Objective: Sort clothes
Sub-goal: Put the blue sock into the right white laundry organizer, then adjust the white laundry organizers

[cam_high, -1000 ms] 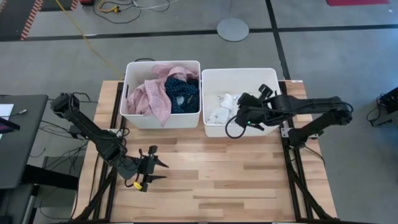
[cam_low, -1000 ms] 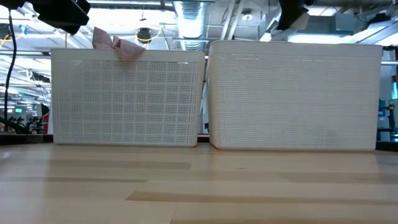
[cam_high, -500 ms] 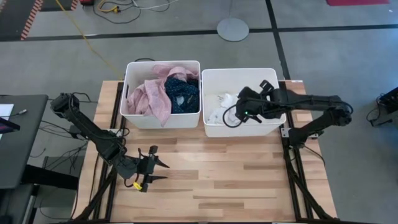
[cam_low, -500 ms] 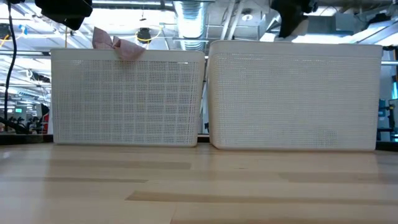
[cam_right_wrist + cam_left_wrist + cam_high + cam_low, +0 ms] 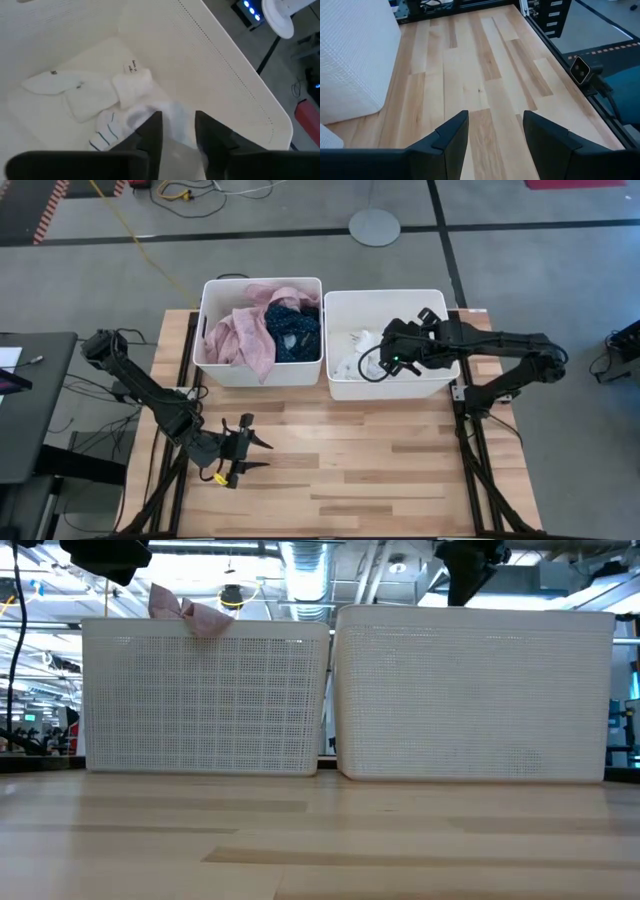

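Observation:
A pink top [image 5: 245, 335] and a navy dotted piece [image 5: 292, 330] lie heaped in the left white bin [image 5: 208, 330]. The pink top pokes over the bin's rim in the low view [image 5: 185, 610]. Small white-grey socks [image 5: 95, 92] lie on the floor of the right white bin [image 5: 440, 305]. My right gripper [image 5: 178, 127] hangs over that bin, pointing down, its fingers a little apart. A blurred white-grey sock [image 5: 167, 115] shows just beyond its fingertips. My left gripper [image 5: 495, 132] is open and empty, low over the table's near left [image 5: 250, 450]. My right gripper points down into the right bin, with the blurred sock [image 5: 172, 120] at its fingertips. I cannot tell whether the fingers touch the sock.
The two bins stand side by side at the table's far edge. Bare wooden tabletop [image 5: 380, 470] stretches from the bins to the near edge. Cables and a round stand base [image 5: 374, 225] lie on the floor beyond the table.
My right gripper has gone from over the right bin's near wall toward the table's far left, farther over the bin's inside. It has kept nearly still for the last half second. My left arm has kept still.

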